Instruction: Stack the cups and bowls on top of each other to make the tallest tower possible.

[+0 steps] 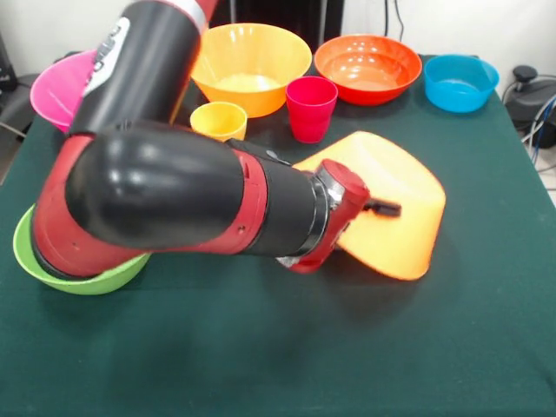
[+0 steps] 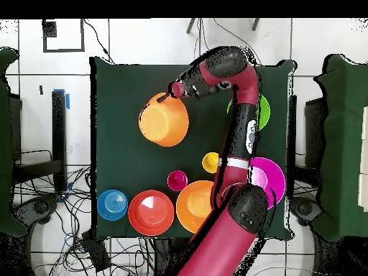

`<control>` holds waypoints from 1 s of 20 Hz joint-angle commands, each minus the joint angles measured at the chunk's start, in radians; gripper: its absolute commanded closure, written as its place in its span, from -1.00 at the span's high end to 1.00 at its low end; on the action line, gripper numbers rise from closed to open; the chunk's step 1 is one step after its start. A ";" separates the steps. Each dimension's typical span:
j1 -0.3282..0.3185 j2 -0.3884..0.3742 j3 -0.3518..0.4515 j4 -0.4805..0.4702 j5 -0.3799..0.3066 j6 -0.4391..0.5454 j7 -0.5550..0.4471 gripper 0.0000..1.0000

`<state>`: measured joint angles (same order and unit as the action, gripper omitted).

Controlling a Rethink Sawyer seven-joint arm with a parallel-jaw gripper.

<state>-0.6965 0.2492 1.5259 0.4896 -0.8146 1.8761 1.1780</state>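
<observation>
No writing reads clearly. My gripper (image 1: 387,208) presses the tilted orange bowl (image 1: 395,217); I cannot tell its state. Beyond it, red-orange bowl (image 1: 367,68) sits empty.

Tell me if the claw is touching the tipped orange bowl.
Touching. In the front view the claw lies against the tipped orange bowl with no gap; the overhead view shows it meeting the bowl's rim.
</observation>
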 commanded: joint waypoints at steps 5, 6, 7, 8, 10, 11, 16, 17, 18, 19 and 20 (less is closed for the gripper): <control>-0.012 -0.122 -0.251 0.104 -0.101 -0.332 -0.353 1.00; -0.010 -0.125 -0.258 0.102 -0.096 -0.332 -0.352 1.00; -0.007 -0.128 -0.266 0.100 -0.093 -0.328 -0.345 1.00; -0.003 -0.132 -0.272 0.097 -0.090 -0.323 -0.342 1.00; 0.003 -0.139 -0.285 0.095 -0.082 -0.318 -0.337 1.00; 0.006 -0.143 -0.290 0.094 -0.079 -0.314 -0.339 1.00; 0.027 -0.132 -0.295 0.049 -0.064 -0.247 -0.345 1.00; 0.030 -0.132 -0.299 0.045 -0.062 -0.233 -0.340 1.00; 0.037 -0.131 -0.301 0.033 -0.060 -0.207 -0.335 1.00; 0.044 -0.129 -0.303 0.022 -0.058 -0.180 -0.330 1.00; 0.045 -0.125 -0.304 0.019 -0.049 -0.164 -0.326 1.00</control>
<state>-0.6930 0.1112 1.3685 0.5730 -0.7963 1.6340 1.1778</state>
